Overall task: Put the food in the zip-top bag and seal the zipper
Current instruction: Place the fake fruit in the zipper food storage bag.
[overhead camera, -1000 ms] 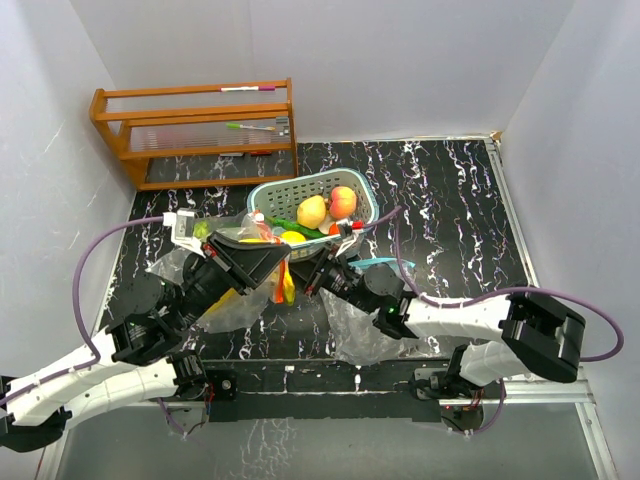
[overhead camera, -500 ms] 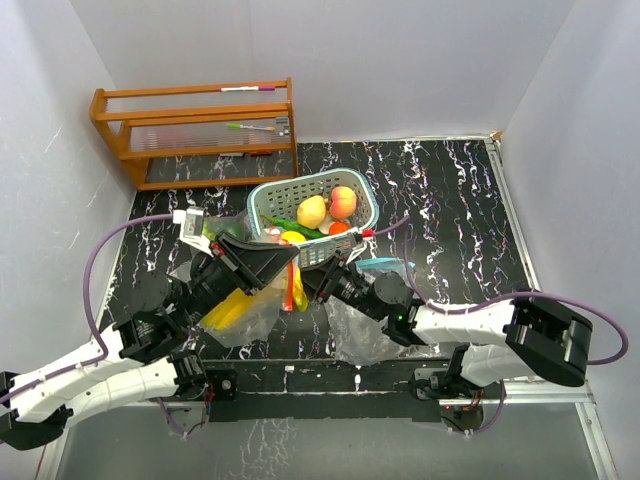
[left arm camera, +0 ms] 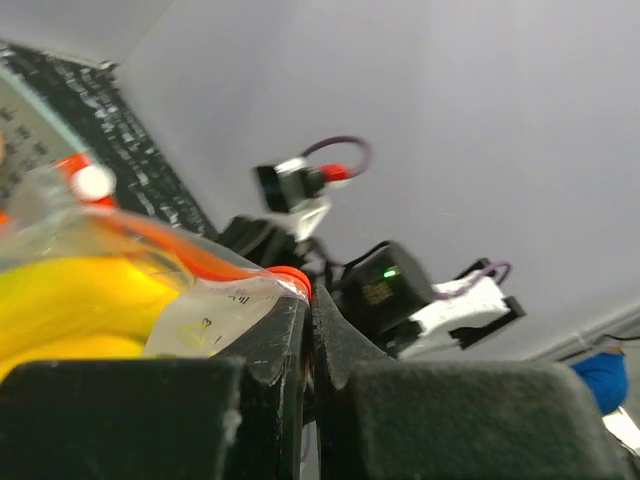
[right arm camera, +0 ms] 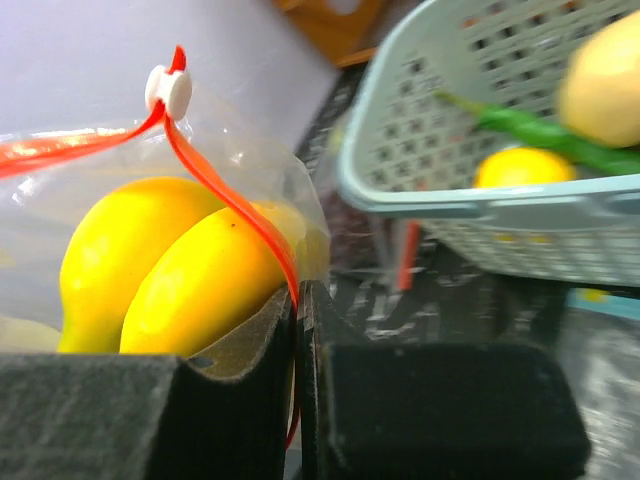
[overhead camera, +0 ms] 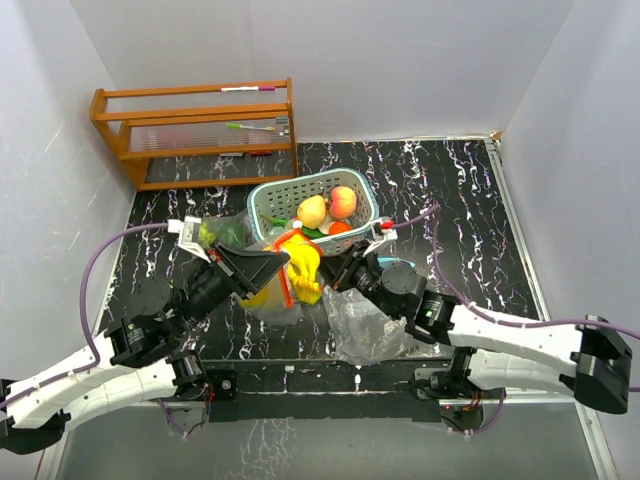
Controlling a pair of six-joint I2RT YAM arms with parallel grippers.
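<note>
Black marbled counter [overhead camera: 450, 200]: on the basket's [overhead camera: 262, 200] near side, the left end effector [left arm camera: 308, 305] and right end effector [right arm camera: 297, 295] each pinch the zip-top bag [right arm camera: 255, 165], bananas [right arm camera: 130, 260] inside. Other fruit [overhead camera: 343, 201] lies in the basket, and sealing looks undone.

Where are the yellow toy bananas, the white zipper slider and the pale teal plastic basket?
yellow toy bananas [right arm camera: 190, 270], right wrist view, front banana's middle.
white zipper slider [right arm camera: 167, 88], right wrist view, its middle.
pale teal plastic basket [right arm camera: 420, 130], right wrist view, holed side wall.

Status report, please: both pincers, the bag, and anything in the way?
Left pincer shut on zip-top bag edge. Right pincer shut on its other side. Bananas inside; more fruit in basket. Basket close beside bag.
</note>
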